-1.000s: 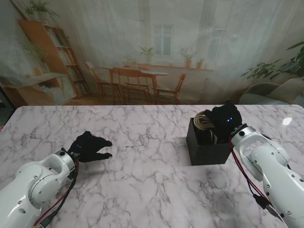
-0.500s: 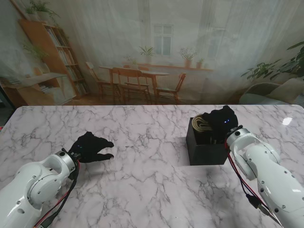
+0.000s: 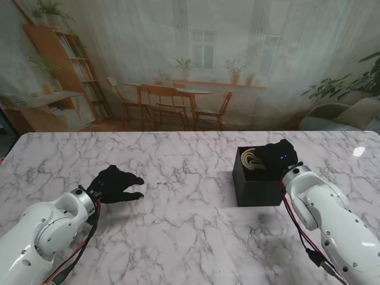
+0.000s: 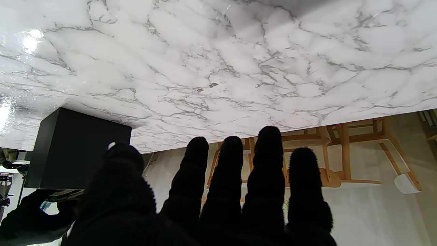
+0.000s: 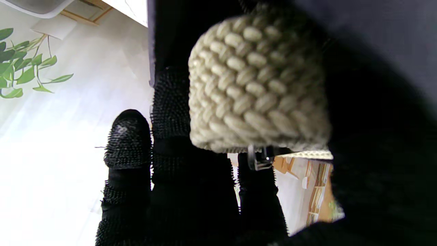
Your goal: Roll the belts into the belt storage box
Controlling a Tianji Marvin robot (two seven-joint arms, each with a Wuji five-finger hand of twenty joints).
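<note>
**Right hand at the belt box, left hand idle on the marble**

The right hand, in a black glove, reaches over the right side of the black belt storage box, its fingers wrapped around a rolled, cream braided belt. The roll sits in the open top of the box, toward its left side, partly hidden by the hand. Left of the box, well apart from it, the left hand hovers low over the marble table holding nothing, fingers spread. Bare tabletop lies between that hand and the box. The table's far edge runs just beyond the box, before a printed backdrop of a dining room.
</note>
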